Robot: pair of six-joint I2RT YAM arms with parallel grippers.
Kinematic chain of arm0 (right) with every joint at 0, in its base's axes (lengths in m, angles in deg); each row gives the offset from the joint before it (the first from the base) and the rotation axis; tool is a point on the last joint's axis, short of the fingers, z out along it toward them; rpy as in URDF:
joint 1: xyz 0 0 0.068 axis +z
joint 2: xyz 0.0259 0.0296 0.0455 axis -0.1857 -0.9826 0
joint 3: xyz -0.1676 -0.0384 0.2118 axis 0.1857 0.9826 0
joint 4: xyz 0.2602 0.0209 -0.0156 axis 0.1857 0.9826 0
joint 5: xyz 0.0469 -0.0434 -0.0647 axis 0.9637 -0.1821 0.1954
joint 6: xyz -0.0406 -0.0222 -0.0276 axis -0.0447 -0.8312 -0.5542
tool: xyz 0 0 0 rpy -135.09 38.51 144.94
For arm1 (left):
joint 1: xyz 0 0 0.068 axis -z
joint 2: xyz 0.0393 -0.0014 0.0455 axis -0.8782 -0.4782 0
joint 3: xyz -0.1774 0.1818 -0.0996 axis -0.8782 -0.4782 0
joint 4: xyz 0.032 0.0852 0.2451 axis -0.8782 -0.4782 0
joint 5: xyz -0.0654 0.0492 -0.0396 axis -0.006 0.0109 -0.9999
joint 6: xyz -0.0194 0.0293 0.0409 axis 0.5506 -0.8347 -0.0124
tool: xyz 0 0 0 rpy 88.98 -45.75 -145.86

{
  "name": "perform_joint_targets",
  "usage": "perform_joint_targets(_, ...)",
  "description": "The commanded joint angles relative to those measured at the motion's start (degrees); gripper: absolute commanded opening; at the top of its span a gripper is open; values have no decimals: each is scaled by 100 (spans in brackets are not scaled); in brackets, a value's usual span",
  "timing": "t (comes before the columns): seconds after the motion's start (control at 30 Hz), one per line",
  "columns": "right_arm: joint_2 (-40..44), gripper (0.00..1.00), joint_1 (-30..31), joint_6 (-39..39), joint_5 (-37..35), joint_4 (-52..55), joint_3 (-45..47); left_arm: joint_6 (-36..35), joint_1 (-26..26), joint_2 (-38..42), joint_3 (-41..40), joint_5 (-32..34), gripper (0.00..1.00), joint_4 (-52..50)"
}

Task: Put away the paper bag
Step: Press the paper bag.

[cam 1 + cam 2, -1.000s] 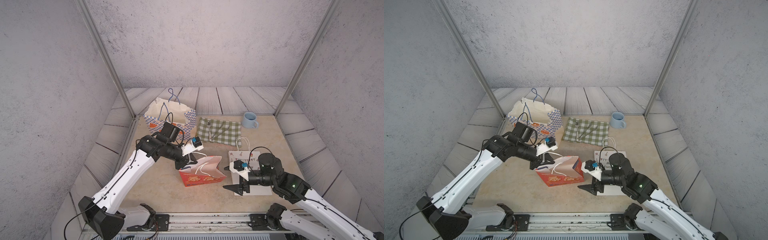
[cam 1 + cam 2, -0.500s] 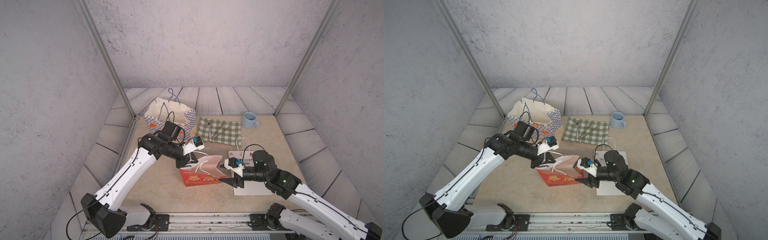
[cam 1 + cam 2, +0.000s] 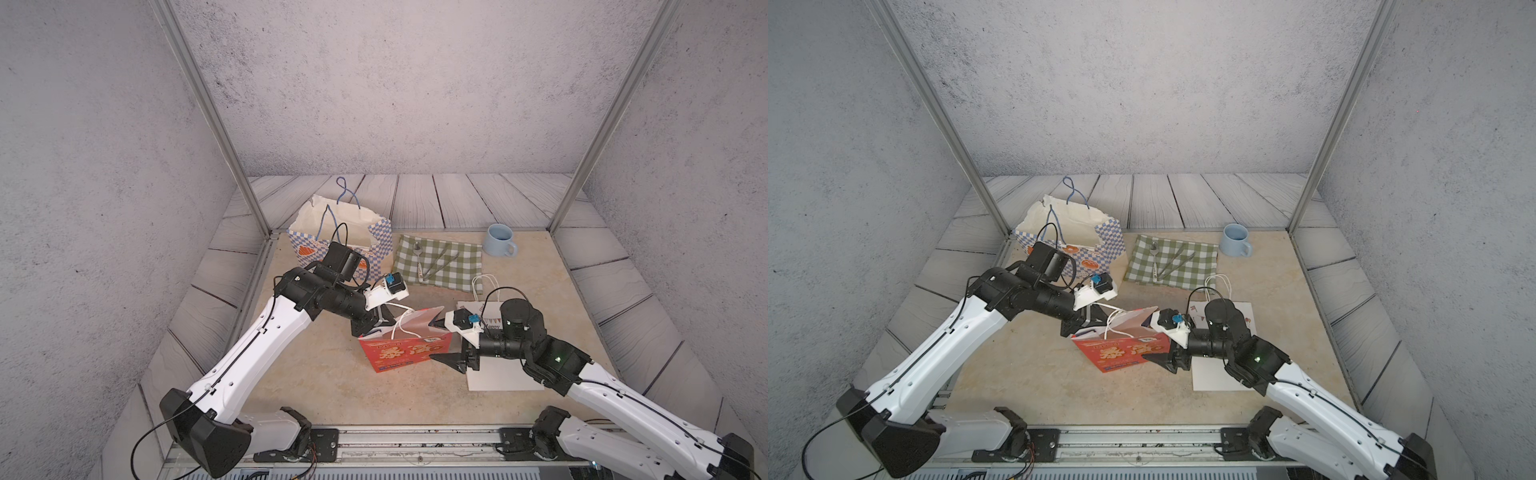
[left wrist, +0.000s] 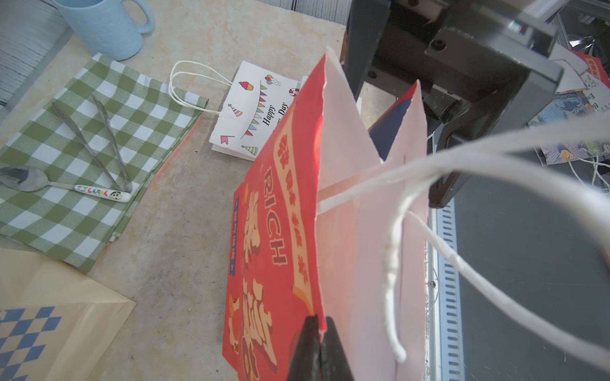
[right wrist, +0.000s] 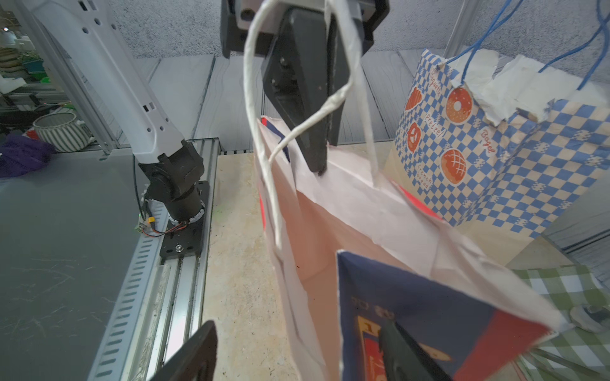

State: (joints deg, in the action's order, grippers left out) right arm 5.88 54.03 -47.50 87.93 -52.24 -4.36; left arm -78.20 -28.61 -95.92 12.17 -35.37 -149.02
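Red paper bag with white twine handles (image 3: 399, 353) stands upright near the middle of the beige stone-look tabletop (image 3: 311, 374), its mouth open and its printed face toward the front rail. The left gripper (image 4: 318, 349) is pinched together on the top edge of the bag's red printed wall at one end; the left wrist view shows its 2 dark fingers (image 4: 305, 343) pressed on either side of the paper. The right gripper (image 5: 297, 349) sits at the bag's opposite end with its jaws wide apart, 1 finger clear of the bag and the other against the dark blue side panel, gripping nothing.

Behind the red bag, in the back left corner, stands a blue-and-white checked paper bag with blue cord handles (image 3: 340, 232), open at the top. Beside it lies a green-and-white checked cloth (image 3: 457, 266) carrying a metal spoon (image 3: 419, 259) and metal tongs (image 3: 442, 262). A light blue mug (image 3: 498, 241) stands just past the cloth. A flat white paper bag with party print (image 3: 503, 374) lies under the right arm.
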Motion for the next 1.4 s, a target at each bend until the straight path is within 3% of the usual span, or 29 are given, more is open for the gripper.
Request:
perform_joint_targets(0.0, 568, 81, 0, 4, -783, 743, 13, -118, 32, 116, 8, 38, 0, 16)
perform_joint_targets(0.17, 1304, 90, 0, -241, -1531, 2379, -93, -71, 32, 192, -62, 24, 0, 115)
perform_joint_targets(0.27, 1470, 100, 0, -205, -1428, 2390, -8, -69, 32, 234, -81, -48, 0, 115)
perform_joint_targets(0.5, 919, 99, 0, 21, -1237, 960, -31, -223, 50, 301, -94, -345, 0, -33)
perform_joint_targets(0.77, -85, 99, 7, -1126, -76, 1807, -1050, -513, 175, 283, -64, -435, 0, -233)
perform_joint_targets(1.07, -165, 100, 11, -1103, 515, 1732, -1049, -671, 330, 220, -34, -470, 0, -193)
perform_joint_targets(1.23, -178, 87, 9, -1229, 616, 1895, -1030, -764, 330, 136, 17, -418, 0, -308)
perform_joint_targets(1.37, -244, 83, 9, -1120, 600, 1896, -1014, -655, 344, 127, 7, -293, 0, -194)
